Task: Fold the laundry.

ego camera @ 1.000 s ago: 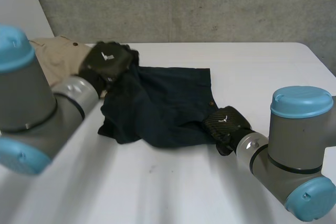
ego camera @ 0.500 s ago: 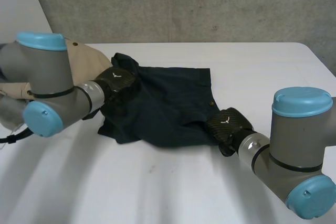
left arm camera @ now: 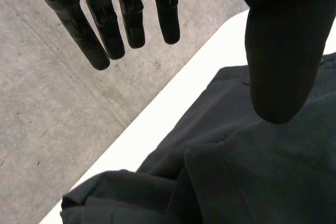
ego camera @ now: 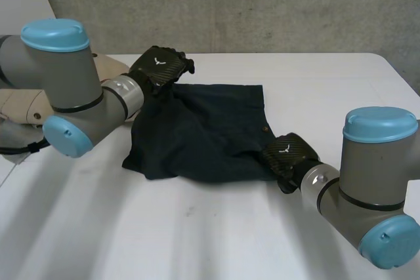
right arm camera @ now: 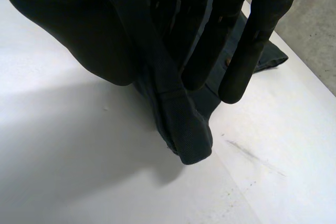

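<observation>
**Folding barely begun**

The dark garment [ego camera: 197, 129] is lying rumpled and unfolded on the table [ego camera: 328, 83]. The right hand [ego camera: 287, 154] is pinching its near right corner between thumb and fingers; the left hand [ego camera: 161, 70] is hovering over the far left corner, fingers straight, spread, holding nothing

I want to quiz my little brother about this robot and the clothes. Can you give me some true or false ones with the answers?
1. The dark blue cloth lies on the white table. True.
2. The left hand is squeezing the cloth. False: its fingers are straight and hold nothing, above the cloth's far corner.
3. The right hand pinches the cloth's near corner between thumb and fingers. True.
4. The beige cloth lies on top of the dark blue one. False: it lies off to the side, behind the left arm.
</observation>
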